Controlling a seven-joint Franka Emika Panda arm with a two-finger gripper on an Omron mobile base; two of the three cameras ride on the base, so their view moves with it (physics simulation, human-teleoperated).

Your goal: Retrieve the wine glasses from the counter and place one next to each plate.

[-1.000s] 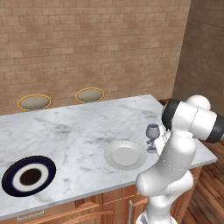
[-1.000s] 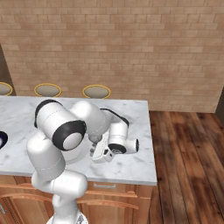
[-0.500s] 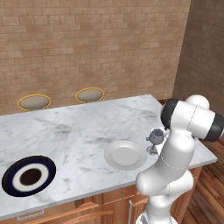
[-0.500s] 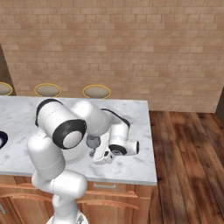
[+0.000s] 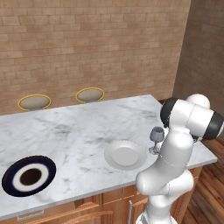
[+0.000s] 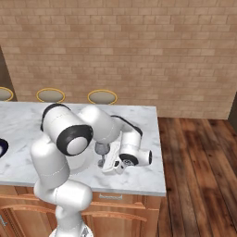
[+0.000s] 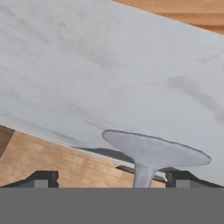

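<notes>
- Since a second ago, the gripper has let go: its fingers now stand spread wide to either side of the wine glass stem, not pressing it.
- Wine glass stands upright on the marble island top, just beside the right edge of the white plate, as before.
- White plate holds nothing.
- Navy plate lies well apart at the left, unmoved, nothing on it.
- Three round stools stand behind the island.

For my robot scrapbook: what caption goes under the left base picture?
A wine glass stands upright on the marble island top beside the white plate; the navy plate sits farther left.
</notes>
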